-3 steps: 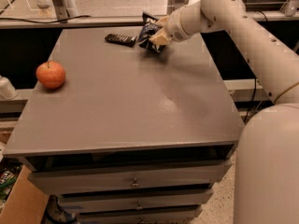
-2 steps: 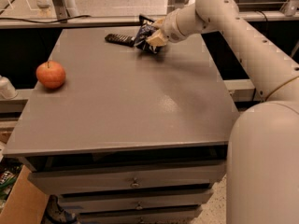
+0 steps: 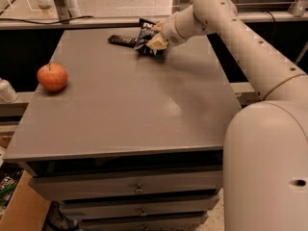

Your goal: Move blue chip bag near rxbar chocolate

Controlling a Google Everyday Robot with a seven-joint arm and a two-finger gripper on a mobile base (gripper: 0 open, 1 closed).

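The gripper (image 3: 155,38), pinching the chip bag (image 3: 143,34), had edged it closer, just beside the chocolate bar (image 3: 121,40) on the table (image 3: 144,109); only release seemed left.

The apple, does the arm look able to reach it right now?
Probably yes: nothing stands between the gripper at the far side and the apple, but it is holding the blue chip bag.

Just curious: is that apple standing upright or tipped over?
Upright: the apple sits near the left edge of the table, stem pointing up. The gripper is at the back, at the blue chip bag.
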